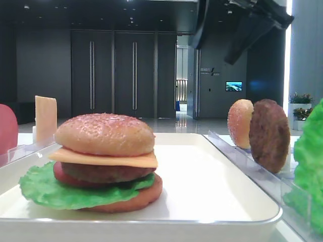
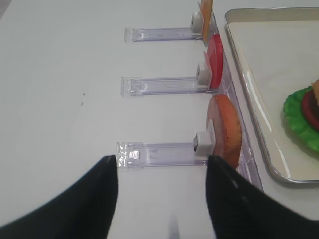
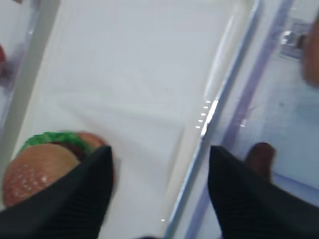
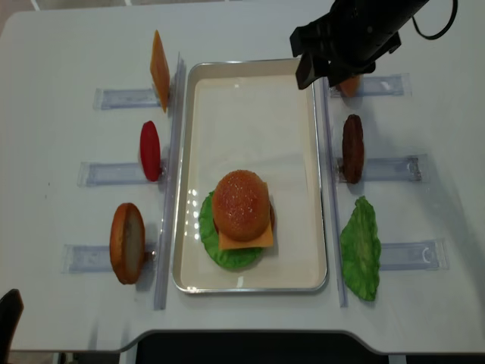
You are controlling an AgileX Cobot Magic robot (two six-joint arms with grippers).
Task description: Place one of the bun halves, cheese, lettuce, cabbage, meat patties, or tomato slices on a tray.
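On the white tray (image 4: 258,114) stands a stacked burger. Its speckled bun top (image 4: 241,201) lies over cheese (image 1: 131,160), a meat patty (image 1: 101,172), a tomato slice and lettuce (image 1: 45,189). My right gripper (image 3: 160,149) hangs open and empty over the tray's far right rim (image 3: 209,119), with the burger (image 3: 35,174) at its lower left. My left gripper (image 2: 162,159) is open and empty above bare table, left of the nearest clear rack (image 2: 159,152).
Clear racks flank the tray. Left side: a cheese slice (image 4: 159,70), a tomato slice (image 4: 150,150) and a flat bun bottom (image 4: 127,243). Right side: a bun half (image 1: 239,122), a patty (image 4: 352,148) and lettuce (image 4: 360,246).
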